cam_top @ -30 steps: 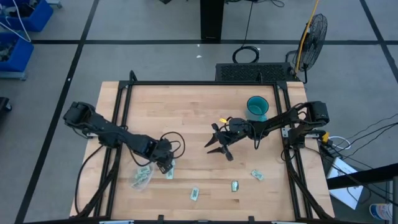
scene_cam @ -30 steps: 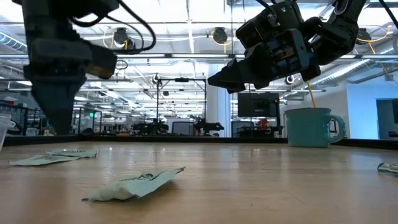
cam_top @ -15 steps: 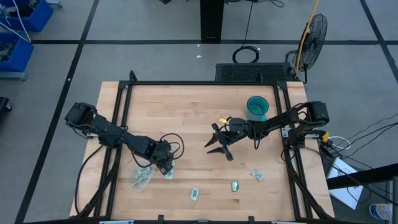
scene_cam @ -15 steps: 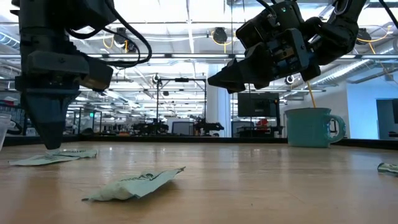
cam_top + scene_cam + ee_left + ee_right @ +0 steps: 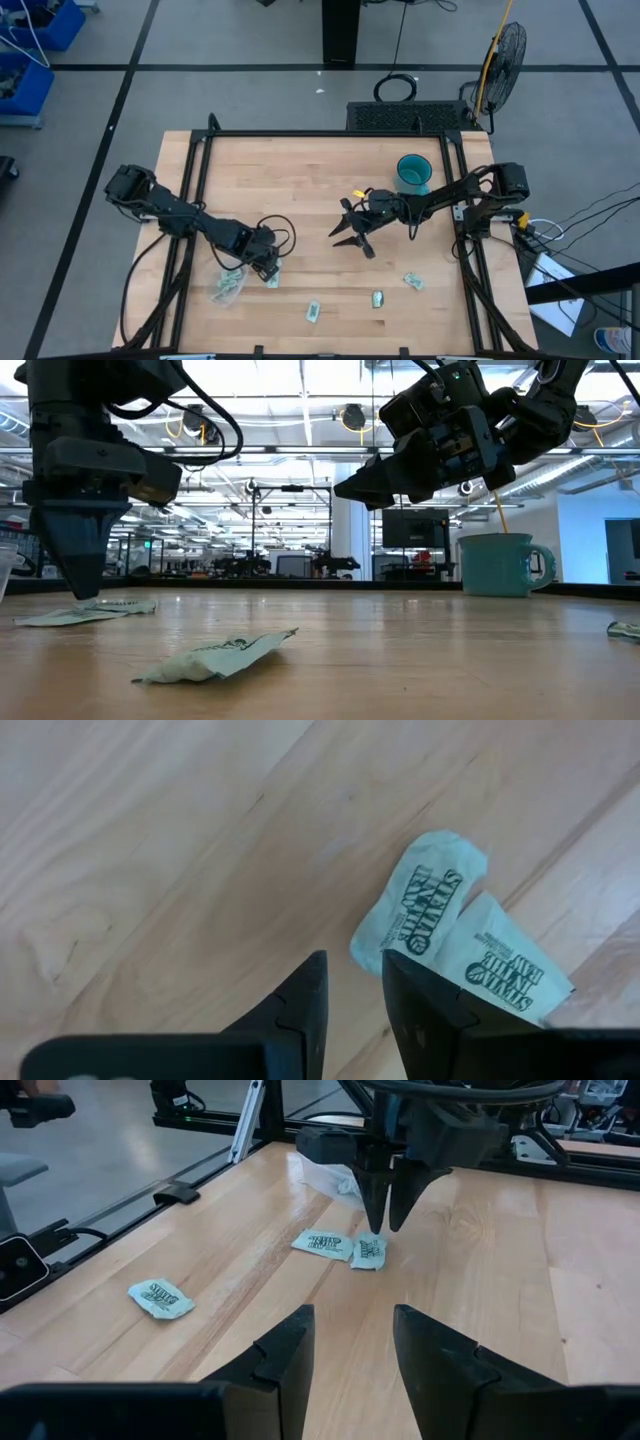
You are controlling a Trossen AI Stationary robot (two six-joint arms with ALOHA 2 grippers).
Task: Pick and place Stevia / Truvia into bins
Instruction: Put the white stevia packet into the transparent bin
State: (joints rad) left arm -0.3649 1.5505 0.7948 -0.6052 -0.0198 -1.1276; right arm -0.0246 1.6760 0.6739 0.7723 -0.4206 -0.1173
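We see a light wooden table (image 5: 300, 190) framed by black rails. A teal cup (image 5: 413, 172) with a handle stands near its far right corner. On the grey floor beyond the table stand a black fan (image 5: 507, 50) and a blue crate (image 5: 45, 22) at far left.

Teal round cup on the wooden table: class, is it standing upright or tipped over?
Upright: the teal round cup stands on its base in the low view, and its open mouth faces the overhead camera.
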